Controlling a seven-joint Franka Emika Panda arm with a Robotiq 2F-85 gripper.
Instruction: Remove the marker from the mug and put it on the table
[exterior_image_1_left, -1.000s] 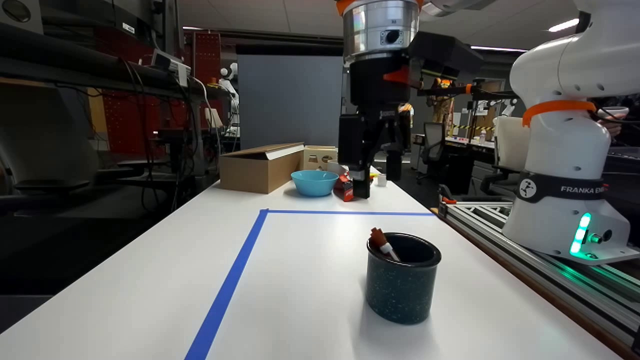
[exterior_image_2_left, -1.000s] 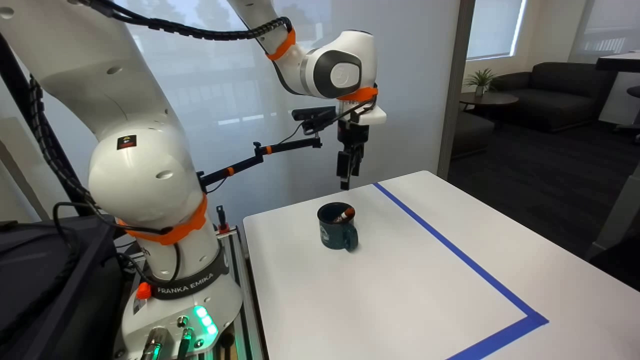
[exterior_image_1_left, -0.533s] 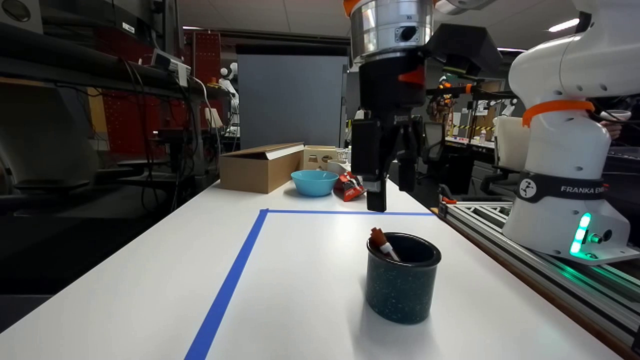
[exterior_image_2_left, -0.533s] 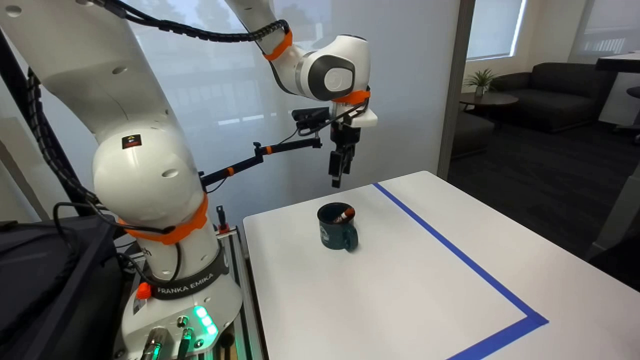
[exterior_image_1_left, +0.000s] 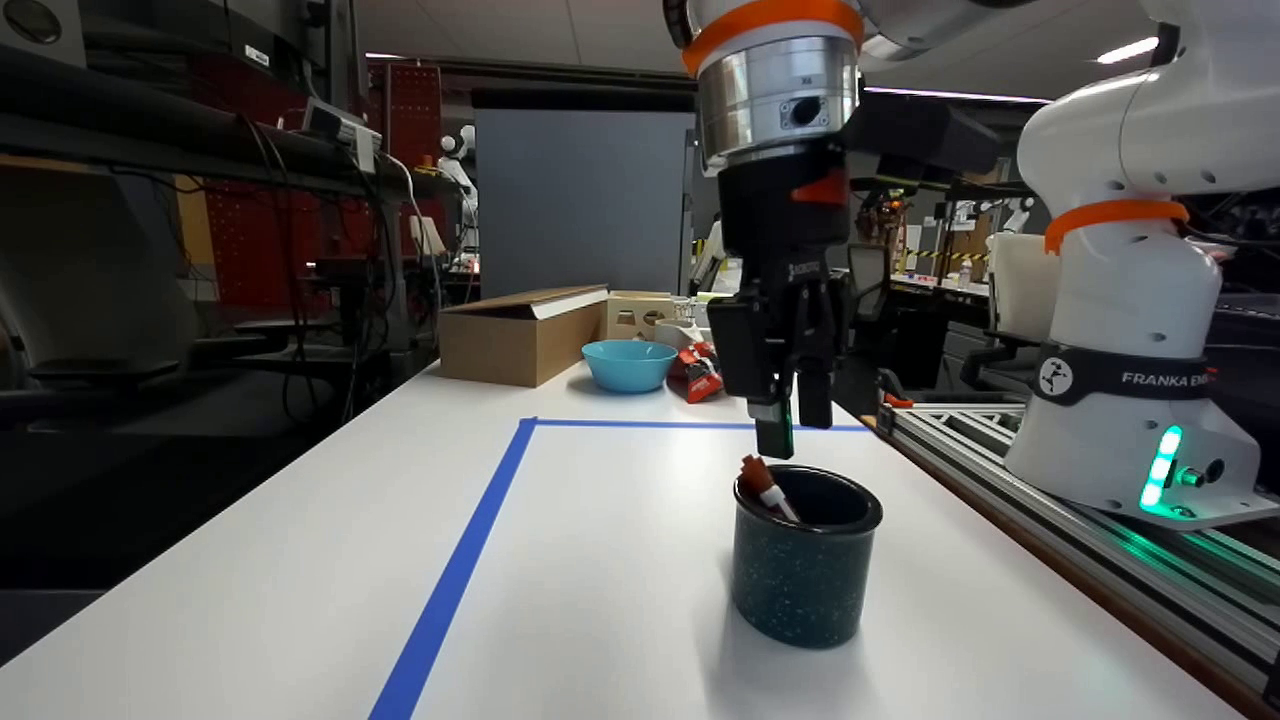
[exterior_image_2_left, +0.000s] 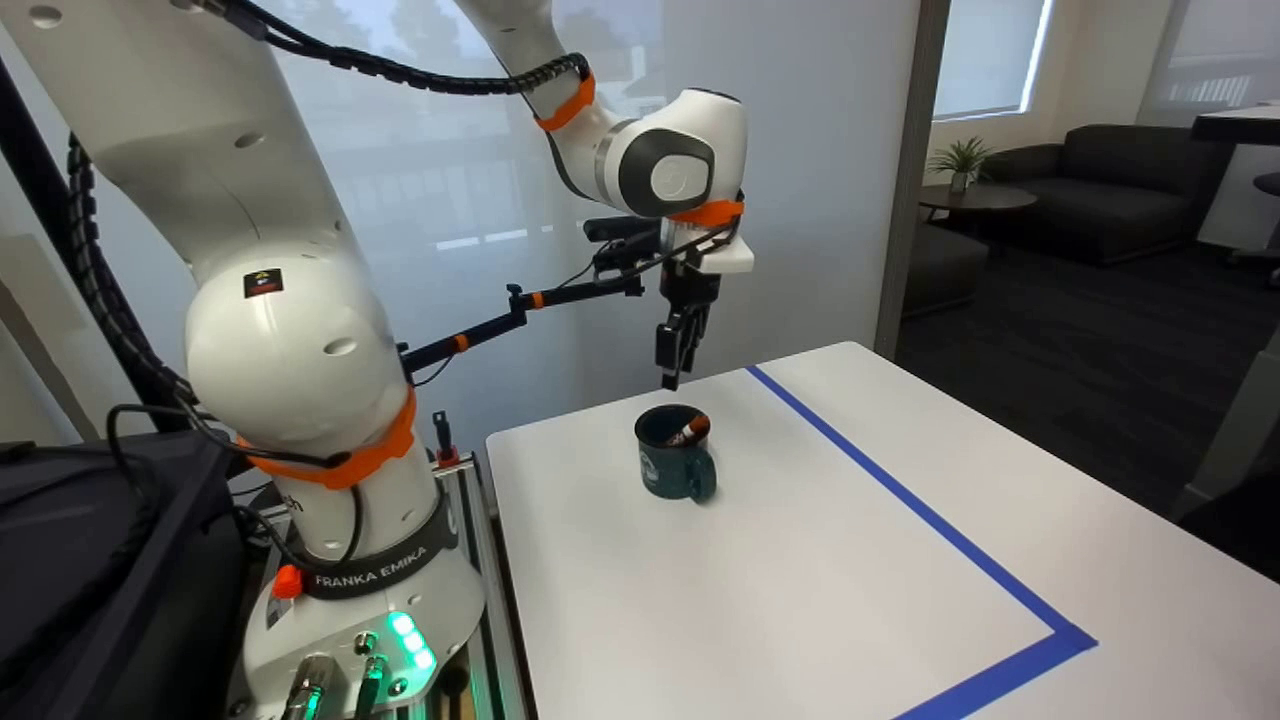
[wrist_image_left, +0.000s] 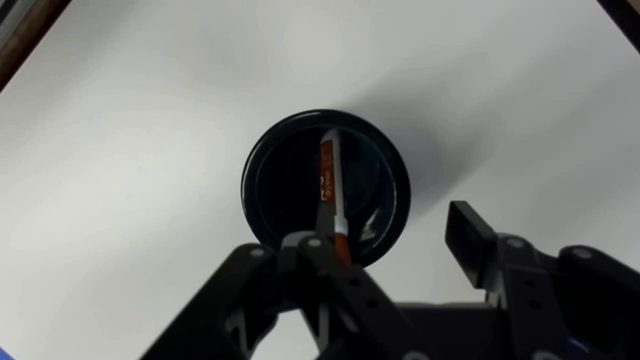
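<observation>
1. Along the left of the smooth white table (exterior_image_1_left: 280, 600), a flat strip of blue tape (exterior_image_1_left: 460, 570) runs back and turns a square corner.
2. Beyond the tape stand a brown cardboard box (exterior_image_1_left: 500, 345) with a pale flap on top, a smooth, round light blue bowl (exterior_image_1_left: 630, 367) and a red packet (exterior_image_1_left: 696, 384).
3. The marker (exterior_image_1_left: 759, 476), a slim stick with a brown-red cap and white collar, leans inside the mug (exterior_image_1_left: 805, 585), cap end up at the rim.
4. The black, angular gripper (exterior_image_1_left: 796, 432) hangs over the mug, apart from it, fingers partly closed.
5. The mug itself is a speckled dark teal cylinder with a glossy, rounded lip.
6. Compared with half a second ago, the gripper is lower, more tilted and nearer the mug; mug and marker have not moved.
</observation>
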